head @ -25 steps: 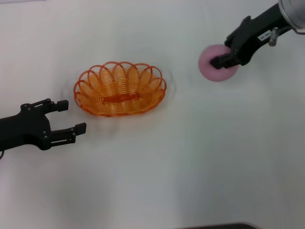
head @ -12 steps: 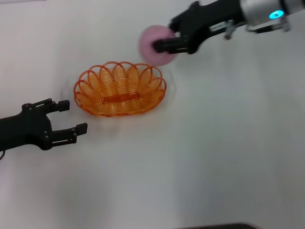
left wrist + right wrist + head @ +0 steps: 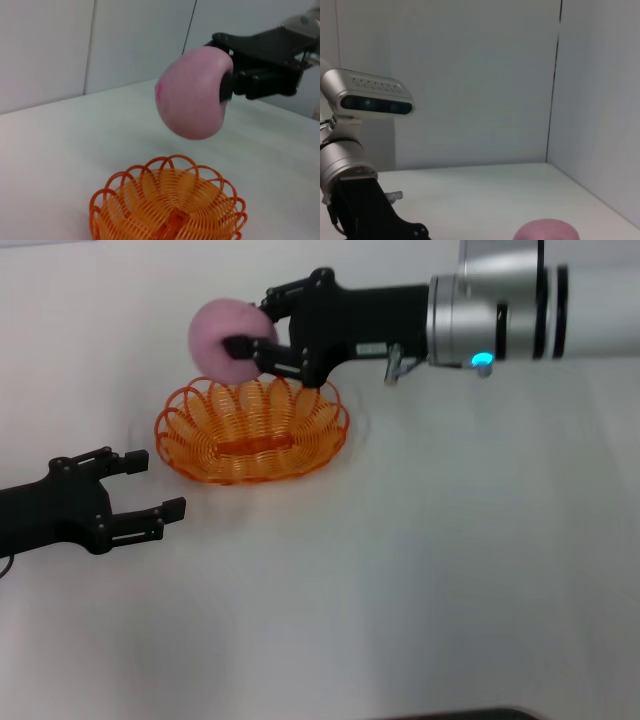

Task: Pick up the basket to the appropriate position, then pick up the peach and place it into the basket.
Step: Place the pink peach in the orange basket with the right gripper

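The orange openwork basket (image 3: 252,427) rests on the white table, left of centre; the left wrist view shows it from the side (image 3: 167,209). My right gripper (image 3: 248,330) is shut on the pink peach (image 3: 222,338) and holds it in the air above the basket's far left rim. Seen from the left wrist, the peach (image 3: 192,95) hangs well above the basket. The top of the peach (image 3: 546,231) also shows in the right wrist view. My left gripper (image 3: 150,483) stands open on the table just left of the basket, holding nothing.
White table (image 3: 400,570) all around, with walls behind it (image 3: 100,45). The robot's left arm (image 3: 365,210) and its wrist camera show in the right wrist view.
My right arm has carried the peach leftward from the far right of the table to above the basket. The left gripper and the basket have stayed put.
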### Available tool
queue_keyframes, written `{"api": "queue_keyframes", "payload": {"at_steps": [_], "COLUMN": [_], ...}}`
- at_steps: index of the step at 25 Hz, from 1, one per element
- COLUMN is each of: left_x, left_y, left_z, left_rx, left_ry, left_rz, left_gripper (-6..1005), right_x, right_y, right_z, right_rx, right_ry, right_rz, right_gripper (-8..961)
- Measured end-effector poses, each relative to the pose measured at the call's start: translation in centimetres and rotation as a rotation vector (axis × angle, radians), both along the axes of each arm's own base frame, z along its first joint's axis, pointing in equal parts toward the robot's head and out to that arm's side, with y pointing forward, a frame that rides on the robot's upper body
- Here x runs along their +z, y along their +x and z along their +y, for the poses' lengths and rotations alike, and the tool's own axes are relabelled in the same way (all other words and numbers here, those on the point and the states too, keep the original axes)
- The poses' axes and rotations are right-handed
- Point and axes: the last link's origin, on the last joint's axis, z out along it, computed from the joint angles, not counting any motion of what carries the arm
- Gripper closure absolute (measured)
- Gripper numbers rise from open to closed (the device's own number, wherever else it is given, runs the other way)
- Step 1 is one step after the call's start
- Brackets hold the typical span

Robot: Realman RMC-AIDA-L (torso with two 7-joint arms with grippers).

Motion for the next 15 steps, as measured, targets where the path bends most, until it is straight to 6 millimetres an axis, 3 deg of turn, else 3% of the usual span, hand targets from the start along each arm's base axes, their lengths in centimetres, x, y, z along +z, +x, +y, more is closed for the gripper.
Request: {"api": "queue_keyframes", "payload": {"at_steps": [5, 15], "left_x": [0.02, 0.0], "left_y": [-0.07, 0.09], "left_z": [-0.13, 0.03], "left_rx": [0.005, 0.0], "left_ry": [0.009, 0.007], "left_rz": [-0.008, -0.009], "left_gripper": [157, 157], "right_x": [-1.29, -1.38], "right_y": [0.82, 0.84], "right_z": [-0.75, -0.77], "right_rx": [-0.003, -0.01], "right_ry": [0.03, 0.034], "right_rz": [0.023, 0.03], "right_gripper": [644, 643]}}
